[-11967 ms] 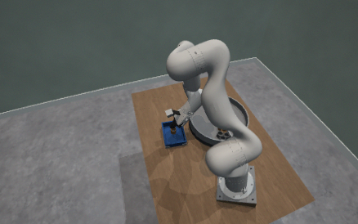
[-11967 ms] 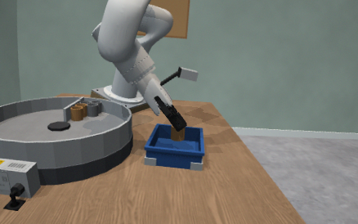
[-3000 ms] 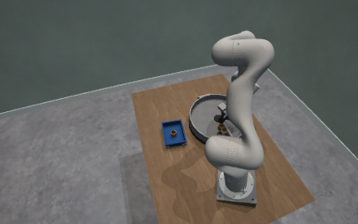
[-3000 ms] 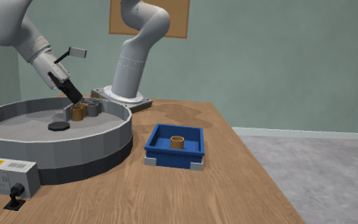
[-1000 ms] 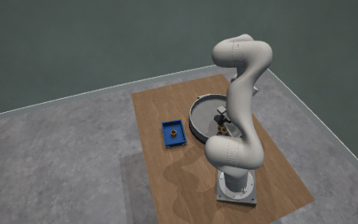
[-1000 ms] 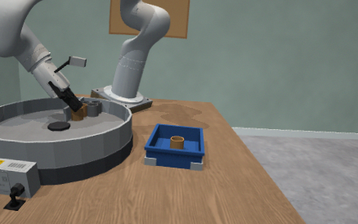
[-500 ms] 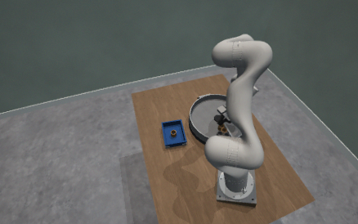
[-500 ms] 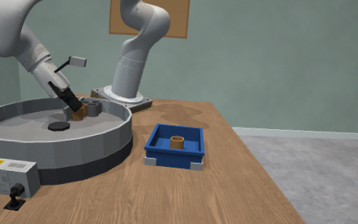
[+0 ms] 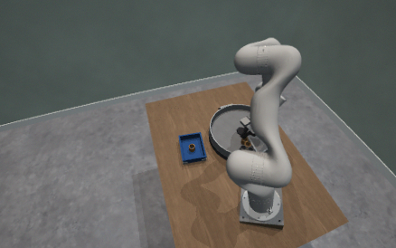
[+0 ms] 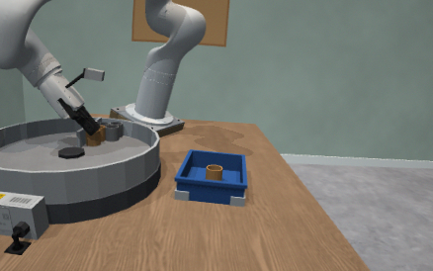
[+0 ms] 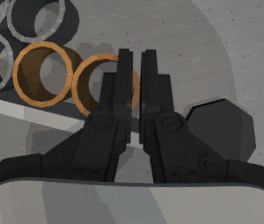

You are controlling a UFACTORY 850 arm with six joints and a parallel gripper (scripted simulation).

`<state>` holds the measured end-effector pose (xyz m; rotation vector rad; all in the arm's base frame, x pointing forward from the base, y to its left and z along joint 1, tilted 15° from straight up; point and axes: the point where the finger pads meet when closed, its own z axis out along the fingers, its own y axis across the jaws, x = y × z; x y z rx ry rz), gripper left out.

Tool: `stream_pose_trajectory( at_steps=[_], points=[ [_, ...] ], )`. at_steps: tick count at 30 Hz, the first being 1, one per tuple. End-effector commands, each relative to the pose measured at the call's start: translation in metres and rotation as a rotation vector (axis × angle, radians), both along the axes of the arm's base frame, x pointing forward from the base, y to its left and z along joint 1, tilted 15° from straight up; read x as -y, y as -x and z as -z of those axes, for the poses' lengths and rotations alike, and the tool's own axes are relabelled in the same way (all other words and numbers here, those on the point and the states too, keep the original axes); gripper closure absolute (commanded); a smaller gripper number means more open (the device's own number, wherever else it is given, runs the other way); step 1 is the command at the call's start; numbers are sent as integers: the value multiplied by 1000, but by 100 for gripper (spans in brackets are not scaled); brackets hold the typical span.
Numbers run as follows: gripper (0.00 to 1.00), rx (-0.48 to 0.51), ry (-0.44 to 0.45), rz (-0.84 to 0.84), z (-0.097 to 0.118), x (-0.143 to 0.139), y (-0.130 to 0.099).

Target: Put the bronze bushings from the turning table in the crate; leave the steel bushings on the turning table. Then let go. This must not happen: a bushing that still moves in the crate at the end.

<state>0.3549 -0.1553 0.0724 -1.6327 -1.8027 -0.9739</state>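
My gripper is low over the turning table, its fingers nearly together. One wall of a bronze bushing shows between them, the left finger inside its bore; the bushing stands on the table. A second bronze bushing touches it on the left. Three steel bushings stand beyond that one in the wrist view; steel bushings also show behind the bronze in the exterior view. One bronze bushing stands in the blue crate.
A dark hub cap sits on the turning table, right of the fingers in the wrist view. A pale upright bar runs beside the bushings. The turning table has a raised rim. A grey box stands in front of it.
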Motion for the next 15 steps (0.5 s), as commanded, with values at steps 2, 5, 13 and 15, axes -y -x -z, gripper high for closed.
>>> stream_pose_trajectory(
  at_steps=[2,5,13,15],
  points=[
    [100,1,1,0,0,1,0],
    [100,1,1,0,0,1,0],
    [100,1,1,0,-2,1,0],
    [100,1,1,0,-2,1,0]
  ],
)
